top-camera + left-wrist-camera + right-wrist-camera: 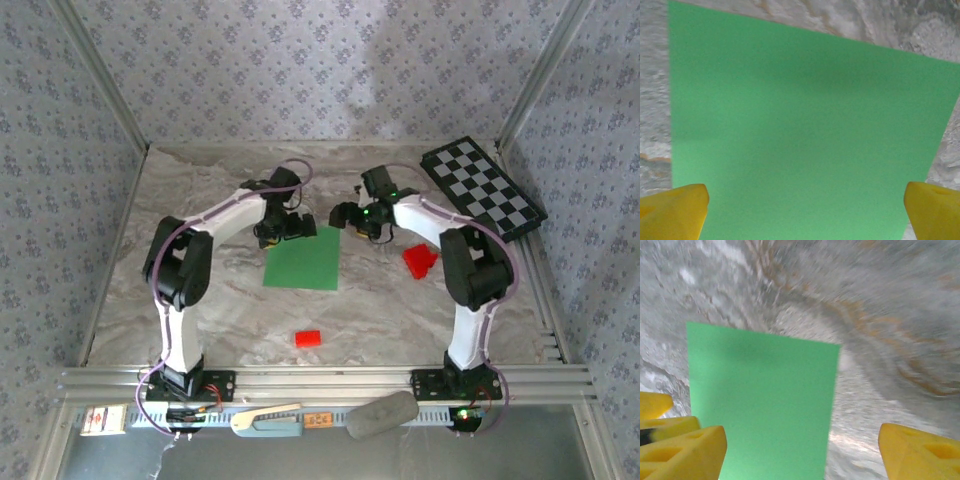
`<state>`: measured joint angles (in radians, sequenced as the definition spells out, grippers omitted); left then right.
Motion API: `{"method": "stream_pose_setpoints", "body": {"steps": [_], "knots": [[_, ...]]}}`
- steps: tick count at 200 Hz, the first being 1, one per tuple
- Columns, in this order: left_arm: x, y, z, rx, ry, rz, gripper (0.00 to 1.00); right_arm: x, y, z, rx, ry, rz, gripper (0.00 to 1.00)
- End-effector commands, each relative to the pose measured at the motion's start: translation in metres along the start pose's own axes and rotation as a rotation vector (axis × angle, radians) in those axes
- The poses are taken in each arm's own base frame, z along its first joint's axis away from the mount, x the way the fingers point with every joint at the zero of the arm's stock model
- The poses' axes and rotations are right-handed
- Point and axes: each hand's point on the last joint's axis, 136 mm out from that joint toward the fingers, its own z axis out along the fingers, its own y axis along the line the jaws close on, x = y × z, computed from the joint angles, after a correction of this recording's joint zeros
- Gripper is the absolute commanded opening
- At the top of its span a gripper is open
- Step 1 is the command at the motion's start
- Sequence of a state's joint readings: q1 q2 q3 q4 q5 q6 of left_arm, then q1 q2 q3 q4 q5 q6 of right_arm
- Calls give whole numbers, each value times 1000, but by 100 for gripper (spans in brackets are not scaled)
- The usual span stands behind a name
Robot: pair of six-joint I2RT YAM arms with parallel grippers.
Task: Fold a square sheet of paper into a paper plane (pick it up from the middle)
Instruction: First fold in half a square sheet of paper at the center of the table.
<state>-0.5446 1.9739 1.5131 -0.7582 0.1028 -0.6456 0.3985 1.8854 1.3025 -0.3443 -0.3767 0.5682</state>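
Observation:
The square sheet of paper (pixel 303 258) is plain bright green and lies flat on the marbled table, mid-table between the two arms. My left gripper (pixel 283 230) hovers over its far left corner. In the left wrist view the sheet (pixel 805 115) spreads under the open left gripper (pixel 805 215), and the yellow fingertips (pixel 672 210) stand wide apart with nothing held. My right gripper (pixel 362 225) hangs just past the sheet's far right corner. It is open (pixel 802 455), and the sheet's (pixel 762 400) edge runs between its yellow fingers (pixel 920 452) on the table below.
A small red block (pixel 308 338) lies near the front, below the sheet. A red wedge-shaped piece (pixel 420 260) sits to the right of the sheet. A checkerboard (pixel 483 187) leans at the back right corner. Patterned walls close in the table on three sides.

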Motion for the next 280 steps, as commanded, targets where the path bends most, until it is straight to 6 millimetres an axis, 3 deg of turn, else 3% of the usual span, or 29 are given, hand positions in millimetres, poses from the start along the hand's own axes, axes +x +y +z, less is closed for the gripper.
{"method": "stream_pose_setpoints", "body": {"steps": [1, 18, 22, 48, 139, 280], "knots": [[15, 4, 3, -135, 55, 103, 100, -12, -18, -15, 5, -84, 104, 85], [15, 0, 8, -165, 66, 125, 99, -18, -27, -23, 11, -115, 131, 87], [15, -2, 8, -164, 67, 129, 99, -8, -38, -19, 30, -95, 148, 87], [20, -10, 17, -164, 90, 152, 98, -7, -48, -21, 52, -105, 169, 87], [33, -16, 34, -194, 155, 212, 91, -6, -52, -15, 60, -93, 192, 86], [47, 12, 65, -293, 194, 179, 83, -2, -57, -11, 71, -84, 213, 86]]}}
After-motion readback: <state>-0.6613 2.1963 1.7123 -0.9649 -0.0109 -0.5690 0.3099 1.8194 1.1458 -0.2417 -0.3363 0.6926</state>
